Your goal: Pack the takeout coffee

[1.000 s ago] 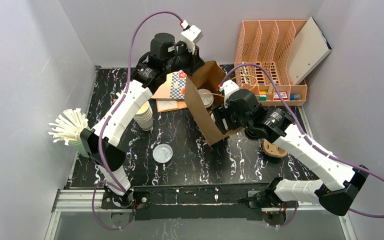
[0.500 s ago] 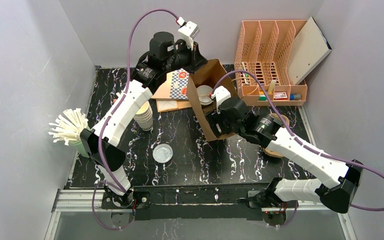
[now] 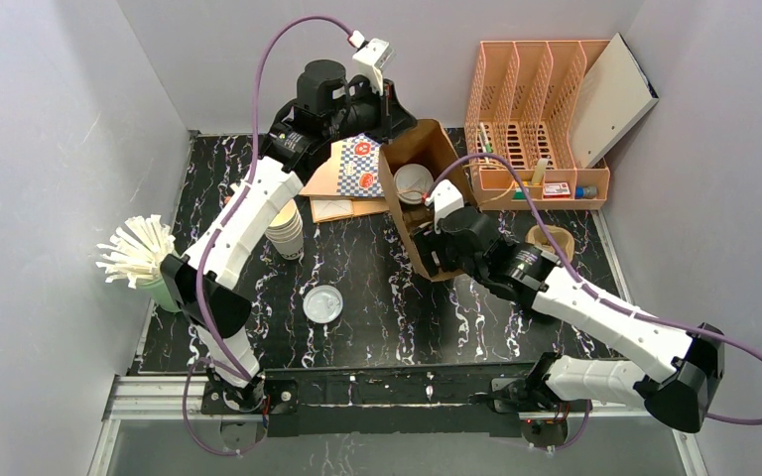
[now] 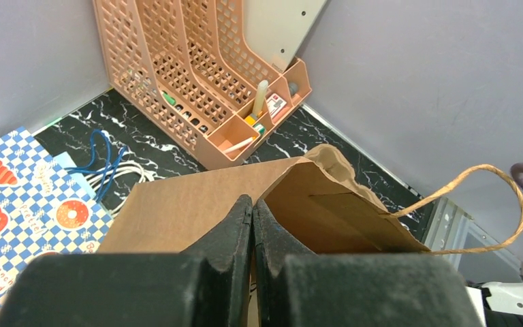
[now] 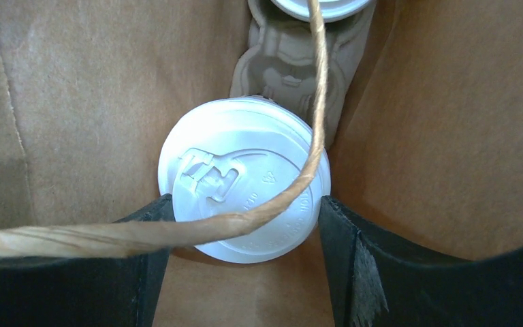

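Probably two white-lidded cups point(image 5: 244, 197), one paper bag point(image 4: 177, 204), one cup stack point(image 3: 286, 230), one loose lid point(image 3: 323, 302)

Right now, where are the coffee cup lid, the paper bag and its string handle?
coffee cup lid point(image 5: 245, 180), right wrist view, middle of its top.
paper bag point(image 4: 197, 197), left wrist view, its outer side wall.
string handle point(image 5: 75, 240), right wrist view, thick near strand.

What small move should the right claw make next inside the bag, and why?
Probably lower the cup a little, straight down into the tray beneath it, then let go. The right claw holds it at the lid inside the bag, a second cup already sits in the tray, and the left claw pinches the bag's rim open.
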Robot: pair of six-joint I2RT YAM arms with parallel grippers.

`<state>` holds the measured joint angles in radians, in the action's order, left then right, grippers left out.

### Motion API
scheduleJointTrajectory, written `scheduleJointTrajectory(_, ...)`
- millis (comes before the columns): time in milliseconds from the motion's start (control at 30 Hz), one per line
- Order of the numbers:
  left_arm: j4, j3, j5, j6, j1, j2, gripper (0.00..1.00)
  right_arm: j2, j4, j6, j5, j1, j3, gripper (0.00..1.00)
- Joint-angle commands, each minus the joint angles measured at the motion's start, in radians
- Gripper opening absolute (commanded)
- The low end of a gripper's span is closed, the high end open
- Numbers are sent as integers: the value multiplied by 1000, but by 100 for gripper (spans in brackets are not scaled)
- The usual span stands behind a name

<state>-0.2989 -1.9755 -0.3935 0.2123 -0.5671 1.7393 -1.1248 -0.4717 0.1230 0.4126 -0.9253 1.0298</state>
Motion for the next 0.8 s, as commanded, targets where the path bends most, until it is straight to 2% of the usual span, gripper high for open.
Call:
scheduleJointTrajectory(0,22,-93,-26,35,-1,3,0,23,45,-9,42,3,-47,57)
scheduleJointTrajectory(400,-33,-118,-77,52,-1,17,0,54,125,15,2,95,-126,57)
scheduleJointTrajectory(767,-37,-135,-128,87,-1,29,0,122,331,-79,-4,108,-236,53)
